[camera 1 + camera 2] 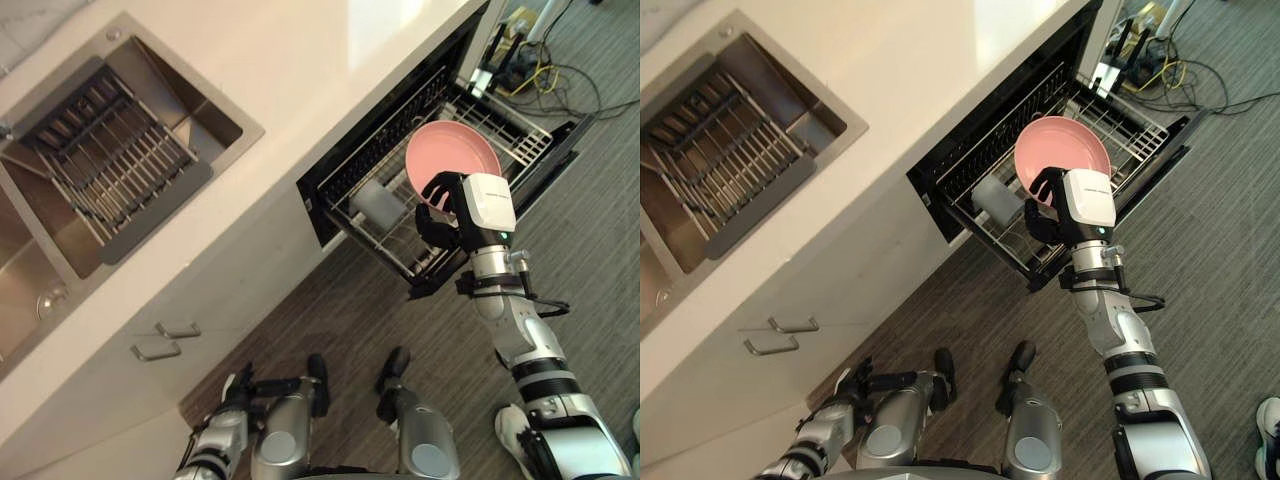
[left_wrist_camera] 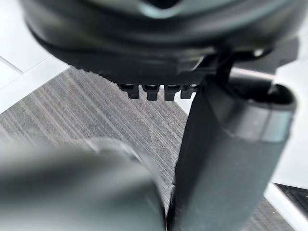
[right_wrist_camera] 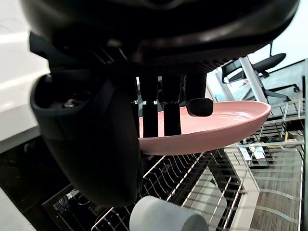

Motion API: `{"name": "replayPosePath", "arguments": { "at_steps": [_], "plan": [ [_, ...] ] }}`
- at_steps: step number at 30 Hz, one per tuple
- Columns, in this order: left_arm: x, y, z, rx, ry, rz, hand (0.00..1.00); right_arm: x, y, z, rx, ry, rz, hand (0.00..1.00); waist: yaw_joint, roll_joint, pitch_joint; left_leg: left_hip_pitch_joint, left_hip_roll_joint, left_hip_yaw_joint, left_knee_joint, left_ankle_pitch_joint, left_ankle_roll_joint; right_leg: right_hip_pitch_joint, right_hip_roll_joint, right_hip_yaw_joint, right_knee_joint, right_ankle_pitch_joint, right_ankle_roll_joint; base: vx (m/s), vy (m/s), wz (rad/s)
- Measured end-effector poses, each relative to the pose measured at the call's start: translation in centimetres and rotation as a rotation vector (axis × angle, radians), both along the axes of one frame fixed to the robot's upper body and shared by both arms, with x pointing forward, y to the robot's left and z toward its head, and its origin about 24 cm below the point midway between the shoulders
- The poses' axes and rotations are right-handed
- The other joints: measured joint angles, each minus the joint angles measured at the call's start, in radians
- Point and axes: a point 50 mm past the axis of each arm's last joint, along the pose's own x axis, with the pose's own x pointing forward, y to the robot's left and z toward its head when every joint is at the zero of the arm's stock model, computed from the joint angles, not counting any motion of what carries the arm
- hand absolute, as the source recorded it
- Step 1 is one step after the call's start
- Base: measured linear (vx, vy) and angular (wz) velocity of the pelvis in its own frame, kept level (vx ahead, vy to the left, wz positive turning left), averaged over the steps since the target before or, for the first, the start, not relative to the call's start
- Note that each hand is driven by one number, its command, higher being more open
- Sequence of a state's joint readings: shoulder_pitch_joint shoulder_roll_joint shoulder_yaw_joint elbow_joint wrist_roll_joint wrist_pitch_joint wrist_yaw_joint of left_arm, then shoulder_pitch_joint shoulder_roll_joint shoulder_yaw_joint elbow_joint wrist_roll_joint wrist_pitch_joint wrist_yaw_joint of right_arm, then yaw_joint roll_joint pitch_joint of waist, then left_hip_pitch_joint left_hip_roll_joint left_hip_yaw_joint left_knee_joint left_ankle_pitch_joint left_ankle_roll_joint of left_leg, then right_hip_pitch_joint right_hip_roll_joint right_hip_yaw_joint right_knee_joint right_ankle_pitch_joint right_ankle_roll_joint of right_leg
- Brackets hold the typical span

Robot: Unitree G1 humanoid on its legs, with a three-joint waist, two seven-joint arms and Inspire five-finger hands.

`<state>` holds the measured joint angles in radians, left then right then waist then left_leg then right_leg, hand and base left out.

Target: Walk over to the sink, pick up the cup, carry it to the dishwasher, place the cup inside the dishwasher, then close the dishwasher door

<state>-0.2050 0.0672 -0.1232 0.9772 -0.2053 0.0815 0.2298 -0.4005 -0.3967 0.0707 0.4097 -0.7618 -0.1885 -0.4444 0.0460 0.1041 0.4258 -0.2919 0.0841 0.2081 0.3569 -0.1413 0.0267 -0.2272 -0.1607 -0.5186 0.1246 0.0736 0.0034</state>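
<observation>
The cup (image 1: 378,203) sits in the pulled-out wire rack (image 1: 522,140) of the open dishwasher (image 1: 322,200), near its inner end; it lies on its side. Just above it, the right robot hand (image 1: 443,215) pinches a pink plate (image 1: 452,150) by its rim, fingers on top and thumb beneath, holding it over the rack. The left robot hand (image 1: 232,396) hangs low by the floor (image 1: 600,220); its fingers are spread open. On the table (image 1: 300,60), well apart, the sink (image 1: 40,270) holds a drying rack (image 1: 110,170).
</observation>
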Motion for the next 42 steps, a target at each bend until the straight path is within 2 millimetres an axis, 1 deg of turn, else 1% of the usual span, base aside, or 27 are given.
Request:
{"name": "replayPosePath", "arguments": {
  "at_steps": [2,3,5,6,7,8,9,10,11,12,13,15,20,22,24,26,28,31,33,35,36,37,38,39,40,41,42],
  "plan": [
    [1.2,-0.9,0.9,-0.017,-0.056,-0.007,1.0,0.5,0.7,0.0,0.017,0.014,0.001,0.0,0.006,-0.003,0.006,-0.033,-0.008,-0.018,-0.008,0.016,0.002,-0.025,-0.006,-0.019,-0.001,0.003,-0.002,-0.02,0.002,0.26],
    [1.4,-0.9,1.0,-0.016,-0.069,-0.01,1.0,0.7,0.8,0.2,0.018,0.016,-0.006,0.0,0.01,-0.003,0.006,-0.042,-0.011,-0.022,-0.013,0.021,0.002,-0.033,-0.008,-0.023,-0.001,0.004,-0.003,0.0,-0.004,0.27],
    [1.1,-0.6,0.9,-0.007,-0.08,-0.004,1.0,1.9,0.3,0.5,0.073,0.041,-0.055,0.0,0.022,0.0,0.014,-0.05,-0.024,-0.041,-0.044,0.045,0.0,-0.042,-0.015,-0.042,-0.004,0.005,-0.003,0.03,-0.004,0.29],
    [0.9,-0.4,0.7,-0.003,-0.077,-0.001,1.0,2.1,0.1,0.6,0.091,0.049,-0.073,0.0,0.026,0.002,0.016,-0.051,-0.027,-0.048,-0.048,0.049,0.0,-0.042,-0.015,-0.044,-0.005,0.005,-0.003,0.04,0.002,0.41],
    [-0.1,0.1,0.3,0.01,-0.085,0.006,1.0,2.8,-0.9,1.0,0.127,0.057,-0.122,0.0,0.032,0.009,0.019,-0.062,-0.031,-0.068,-0.054,0.057,0.0,-0.042,-0.016,-0.051,-0.007,0.005,-0.003,0.04,0.008,0.36],
    [-0.5,0.3,0.2,0.018,-0.092,0.006,1.0,2.9,-1.5,1.2,0.138,0.057,-0.145,0.0,0.038,0.011,0.021,-0.064,-0.033,-0.075,-0.056,0.059,0.0,-0.041,-0.016,-0.054,-0.009,0.005,-0.003,0.03,0.017,0.44],
    [-0.6,0.5,0.3,0.007,-0.119,0.025,1.0,3.0,-2.8,1.5,0.147,0.056,-0.187,0.0,0.051,0.018,0.024,-0.067,-0.036,-0.088,-0.06,0.064,-0.001,-0.038,-0.016,-0.059,-0.011,0.005,-0.003,0.03,0.026,0.33],
    [-0.6,0.9,0.5,0.023,-0.154,0.022,1.0,2.9,-4.2,1.8,0.173,0.049,-0.237,0.0,0.07,0.024,0.028,-0.068,-0.039,-0.099,-0.065,0.069,-0.001,-0.036,-0.018,-0.059,-0.011,0.004,-0.003,0.02,0.035,0.31],
    [-1.0,1.6,0.4,0.045,-0.174,0.02,1.0,3.0,-4.7,2.1,0.217,0.038,-0.269,0.0,0.077,0.024,0.028,-0.068,-0.041,-0.104,-0.068,0.071,-0.002,-0.033,-0.018,-0.059,-0.014,0.004,-0.003,0.01,0.035,0.21],
    [-1.2,1.9,0.4,0.052,-0.177,0.019,1.0,3.1,-4.8,2.2,0.24,0.033,-0.277,1.0,0.076,0.024,0.028,-0.067,-0.043,-0.107,-0.069,0.071,-0.002,-0.03,-0.018,-0.06,-0.017,0.004,-0.003,0.01,0.036,0.12],
    [-1.7,2.6,0.3,0.07,-0.18,0.024,1.0,3.2,-5.0,2.4,0.278,0.023,-0.292,1.0,0.076,0.025,0.028,-0.066,-0.044,-0.109,-0.069,0.071,-0.002,-0.026,-0.018,-0.06,-0.021,0.005,-0.003,0.01,0.032,0.08],
    [-2.3,3.1,0.1,0.083,-0.174,0.011,1.0,3.1,-5.5,2.5,0.332,0.009,-0.33,1.0,0.076,0.025,0.028,-0.062,-0.047,-0.112,-0.069,0.071,-0.002,-0.018,-0.019,-0.061,-0.023,0.005,-0.002,0.0,0.046,0.07],
    [-2.5,3.2,0.0,0.082,-0.173,-0.007,1.0,2.9,-6.5,2.8,0.409,-0.014,-0.38,1.0,0.074,0.025,0.028,-0.061,-0.05,-0.111,-0.069,0.074,0.002,-0.017,-0.023,-0.058,-0.023,0.006,0.002,-0.02,0.047,0.0],
    [-2.5,3.2,0.0,0.08,-0.171,-0.012,1.0,2.7,-6.8,2.8,0.494,-0.019,-0.378,1.0,0.071,0.024,0.029,-0.053,-0.05,-0.108,-0.072,0.075,0.002,-0.013,-0.022,-0.055,-0.022,0.006,0.002,-0.01,0.035,-0.04],
    [-2.7,3.2,0.0,0.081,-0.166,-0.009,1.0,2.1,-6.7,2.8,0.582,-0.034,-0.347,1.0,0.066,0.023,0.03,-0.038,-0.049,-0.106,-0.078,0.076,0.001,-0.002,-0.022,-0.052,-0.022,0.005,0.004,0.01,0.024,-0.04],
    [-3.0,3.5,-0.1,0.08,-0.16,0.006,1.0,1.1,-6.1,3.2,0.661,-0.077,-0.271,1.0,0.052,0.017,0.034,-0.013,-0.049,-0.093,-0.092,0.075,0.001,0.009,-0.023,-0.039,-0.021,0.002,0.007,0.02,0.032,-0.14],
    [-3.2,3.6,-0.1,0.08,-0.157,0.016,1.0,0.3,-5.8,3.6,0.692,-0.128,-0.23,1.0,0.039,0.013,0.036,0.006,-0.048,-0.084,-0.099,0.075,0.001,0.02,-0.023,-0.031,-0.02,0.0,0.01,0.03,0.035,-0.14],
    [-3.3,3.8,-0.1,0.09,-0.16,0.015,1.0,-1.3,-6.3,4.4,0.734,-0.23,-0.215,1.0,0.021,0.006,0.039,0.024,-0.047,-0.072,-0.103,0.072,0.0,0.025,-0.024,-0.01,-0.009,-0.006,0.014,0.02,0.035,-0.12],
    [-3.5,3.9,-0.1,0.09,-0.158,0.022,1.0,-2.2,-7.4,4.4,0.758,-0.284,-0.249,1.0,0.017,0.002,0.038,0.038,-0.044,-0.059,-0.103,0.067,-0.001,0.026,-0.025,0.006,0.0,-0.01,0.014,0.01,0.033,-0.21],
    [-3.8,4.1,-0.3,0.087,-0.157,0.049,1.0,-3.6,-9.7,4.0,0.841,-0.368,-0.366,1.0,0.003,-0.004,0.037,0.054,-0.041,-0.048,-0.103,0.06,-0.001,0.037,-0.023,0.017,0.001,-0.012,0.016,-0.01,0.021,-0.15],
    [-4.0,4.2,-0.3,0.086,-0.157,0.058,1.0,-4.1,-10.4,3.8,0.877,-0.396,-0.406,1.0,0.001,-0.006,0.037,0.057,-0.041,-0.045,-0.104,0.06,-0.001,0.038,-0.023,0.021,0.001,-0.012,0.017,-0.02,0.019,-0.14],
    [-4.3,4.4,-0.4,0.088,-0.155,0.071,1.0,-5.2,-11.8,3.1,0.961,-0.454,-0.484,1.0,-0.007,-0.012,0.036,0.062,-0.04,-0.036,-0.106,0.058,-0.001,0.039,-0.023,0.026,0.002,-0.013,0.018,-0.01,0.019,-0.16],
    [-4.6,4.7,-0.4,0.092,-0.153,0.087,1.0,-6.4,-13.2,2.1,1.063,-0.511,-0.569,1.0,-0.014,-0.019,0.036,0.07,-0.04,-0.03,-0.109,0.057,-0.001,0.039,-0.023,0.034,0.004,-0.014,0.02,0.0,0.017,-0.16],
    [-4.9,4.9,-0.5,0.094,-0.15,0.095,1.0,-7.0,-13.8,1.5,1.11,-0.532,-0.608,1.0,-0.019,-0.022,0.036,0.073,-0.04,-0.029,-0.11,0.056,-0.001,0.039,-0.023,0.038,0.007,-0.016,0.02,0.01,0.013,-0.16],
    [-5.3,5.1,-0.7,0.097,-0.14,0.111,1.0,-8.2,-15.0,-0.1,1.214,-0.563,-0.69,1.0,-0.03,-0.027,0.035,0.079,-0.04,-0.024,-0.11,0.054,-0.001,0.039,-0.025,0.043,0.015,-0.021,0.022,0.01,0.008,-0.1],
    [-5.5,5.2,-0.7,0.098,-0.135,0.114,1.0,-8.7,-15.5,-0.9,1.268,-0.575,-0.729,1.0,-0.035,-0.029,0.034,0.082,-0.04,-0.022,-0.111,0.053,-0.001,0.039,-0.027,0.046,0.019,-0.023,0.024,0.01,0.012,-0.14],
    [-5.7,5.3,-0.9,0.1,-0.124,0.115,1.0,-10.0,-16.4,-2.8,1.385,-0.594,-0.8,0.0,-0.039,-0.029,0.034,0.087,-0.041,-0.015,-0.116,0.052,-0.002,0.039,-0.028,0.054,0.024,-0.026,0.024,0.0,0.011,-0.17]
  ]
}}
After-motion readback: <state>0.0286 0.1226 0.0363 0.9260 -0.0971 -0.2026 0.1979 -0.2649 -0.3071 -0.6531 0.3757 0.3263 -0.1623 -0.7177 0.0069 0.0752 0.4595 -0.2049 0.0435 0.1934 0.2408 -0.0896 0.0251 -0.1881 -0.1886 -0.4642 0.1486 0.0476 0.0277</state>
